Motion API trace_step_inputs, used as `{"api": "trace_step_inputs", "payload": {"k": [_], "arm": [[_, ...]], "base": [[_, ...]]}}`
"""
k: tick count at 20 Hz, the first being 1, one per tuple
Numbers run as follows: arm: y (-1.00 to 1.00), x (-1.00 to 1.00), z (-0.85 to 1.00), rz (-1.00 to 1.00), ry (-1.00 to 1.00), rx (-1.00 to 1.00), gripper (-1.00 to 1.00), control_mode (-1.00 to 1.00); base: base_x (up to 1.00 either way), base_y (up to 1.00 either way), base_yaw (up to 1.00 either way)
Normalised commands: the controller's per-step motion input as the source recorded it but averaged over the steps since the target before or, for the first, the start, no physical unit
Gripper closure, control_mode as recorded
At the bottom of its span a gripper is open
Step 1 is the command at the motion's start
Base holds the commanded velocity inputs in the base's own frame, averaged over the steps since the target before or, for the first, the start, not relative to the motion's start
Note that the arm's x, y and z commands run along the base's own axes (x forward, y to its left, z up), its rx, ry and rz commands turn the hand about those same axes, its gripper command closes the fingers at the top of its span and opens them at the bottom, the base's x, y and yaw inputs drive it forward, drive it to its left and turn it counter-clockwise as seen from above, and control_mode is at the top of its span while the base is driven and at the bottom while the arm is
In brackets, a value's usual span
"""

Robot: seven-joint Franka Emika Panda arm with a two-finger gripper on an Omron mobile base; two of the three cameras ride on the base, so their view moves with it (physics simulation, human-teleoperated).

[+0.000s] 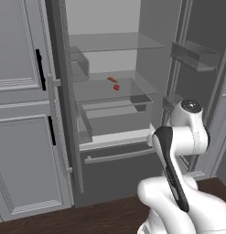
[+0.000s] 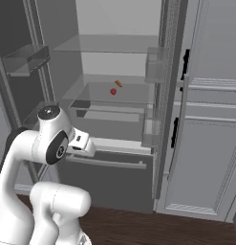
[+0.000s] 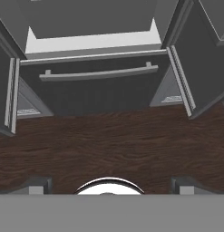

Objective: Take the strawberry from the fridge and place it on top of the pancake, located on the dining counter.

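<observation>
The fridge (image 1: 132,68) top seems cropped from frame.

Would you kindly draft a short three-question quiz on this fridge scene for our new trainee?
1. True or false: the fridge doors stand open.
2. What lies just behind the strawberry on the glass shelf? A) a bottle B) an elongated orange-red item C) a plate
3. Fill in: the gripper points down at the dark wooden ____ in front of the bottom drawer.

Key: 1 true; 2 B; 3 floor.
</observation>
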Motion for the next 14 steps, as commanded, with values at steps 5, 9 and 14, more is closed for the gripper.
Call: {"api": "trace_step_inputs", "payload": {"k": [5, 9, 14], "arm": [[0.00, 0.00, 0.00, 0.00, 0.00, 0.00, -1.00, 1.00], [0.00, 0.00, 0.00, 0.00, 0.00, 0.00, -1.00, 1.00], [0.00, 0.00, 0.00, 0.00, 0.00, 0.00, -1.00, 1.00]], "base": [[0.40, 0.00, 0.00], [0.42, 0.01, 0.00], [0.52, 0.12, 0.00]]}}
